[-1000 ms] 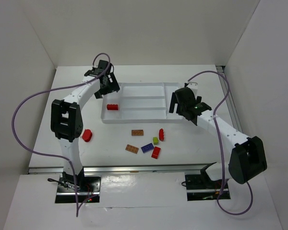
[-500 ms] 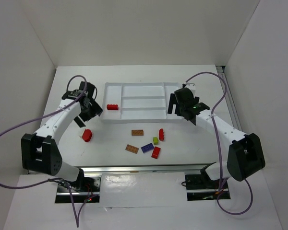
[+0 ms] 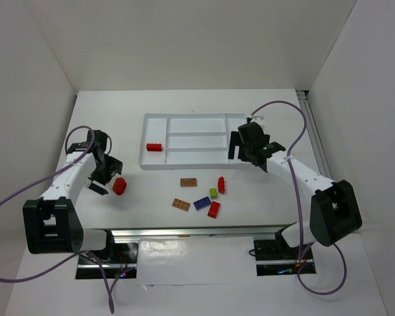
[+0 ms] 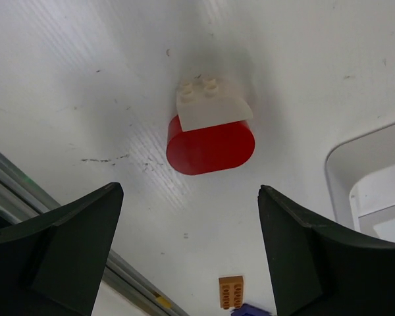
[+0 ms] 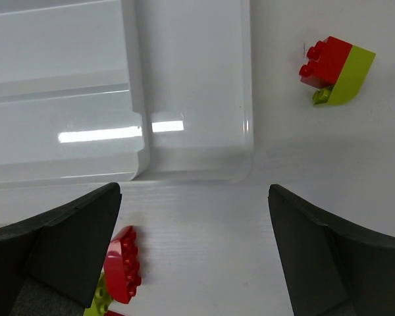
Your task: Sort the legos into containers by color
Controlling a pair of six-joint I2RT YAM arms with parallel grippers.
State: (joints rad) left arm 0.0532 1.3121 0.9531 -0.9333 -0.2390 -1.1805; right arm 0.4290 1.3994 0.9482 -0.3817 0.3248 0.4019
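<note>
The white tray (image 3: 191, 160) lies at the back middle, with one red brick (image 3: 154, 147) in its left squarish section. My left gripper (image 3: 99, 182) is open and empty, just left of a red rounded brick (image 3: 120, 186). In the left wrist view (image 4: 191, 263) that red brick (image 4: 210, 145) has a cream brick (image 4: 210, 105) against its far side, ahead of the jaws. My right gripper (image 3: 239, 150) is open and empty over the tray's right front corner (image 5: 240, 158). A red and lime brick pair (image 5: 336, 69) lies right of the tray.
Loose bricks lie in front of the tray: two brown-orange (image 3: 188, 182) (image 3: 180, 204), a blue-purple one (image 3: 201, 203), a lime one (image 3: 213, 193), a red one (image 3: 214, 209) and a red curved one (image 3: 221, 185), also in the right wrist view (image 5: 122, 263). The table's front edge (image 3: 184, 230) is close in front of them.
My left arm has swung from the tray's left end down to the front left, beside the red rounded brick. My right gripper has shifted slightly left.
</note>
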